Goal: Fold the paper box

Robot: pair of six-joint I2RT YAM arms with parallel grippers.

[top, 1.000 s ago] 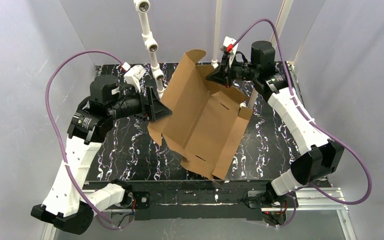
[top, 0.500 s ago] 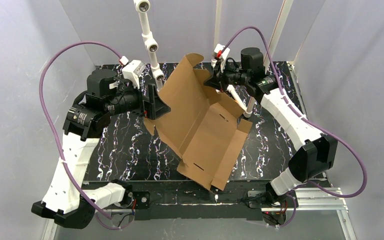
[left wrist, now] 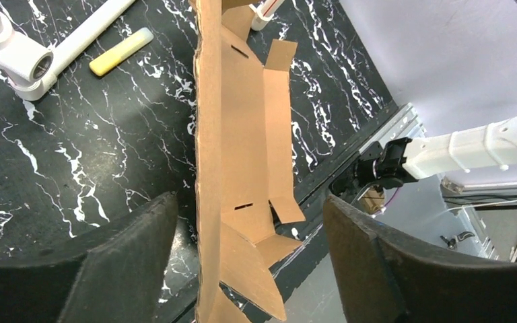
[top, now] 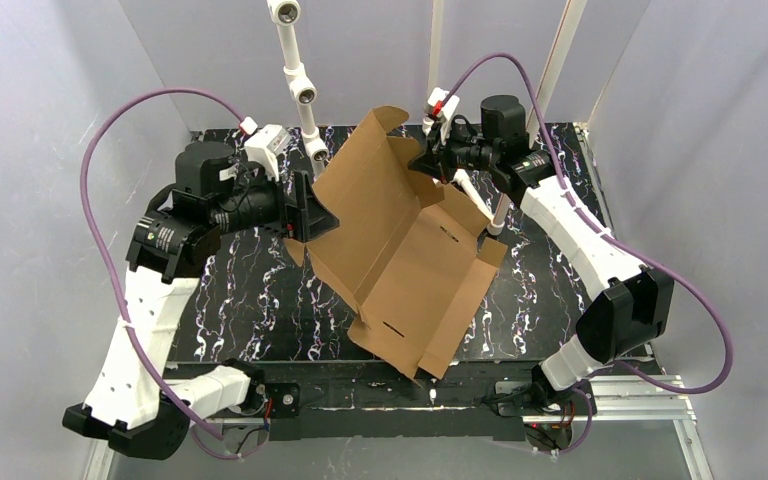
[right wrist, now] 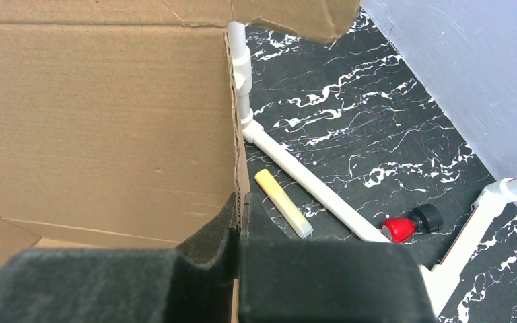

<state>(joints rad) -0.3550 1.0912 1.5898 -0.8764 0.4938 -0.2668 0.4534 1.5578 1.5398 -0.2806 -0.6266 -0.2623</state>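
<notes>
The paper box (top: 400, 240), plain brown cardboard, is held tilted above the table, partly unfolded, with its near corner low by the front edge. My right gripper (top: 430, 160) is shut on the box's far wall edge; in the right wrist view (right wrist: 240, 202) the pads pinch the cardboard (right wrist: 101, 114). My left gripper (top: 307, 213) is open at the box's left wall. In the left wrist view (left wrist: 249, 202) its fingers (left wrist: 141, 242) stand wide apart on either side of the wall's edge (left wrist: 209, 168), which runs close to the left finger with a small gap.
A white pipe frame (top: 300, 80) stands at the back of the black marbled table (top: 240, 300); its pipes also show behind the box (right wrist: 303, 178). A yellow stick (right wrist: 281, 202) and a red-capped black part (right wrist: 407, 225) lie on the table by the pipes.
My right gripper has moved down with the box's far edge in it. The box has shifted left and slightly toward the front. The left gripper has drawn back a little with it.
</notes>
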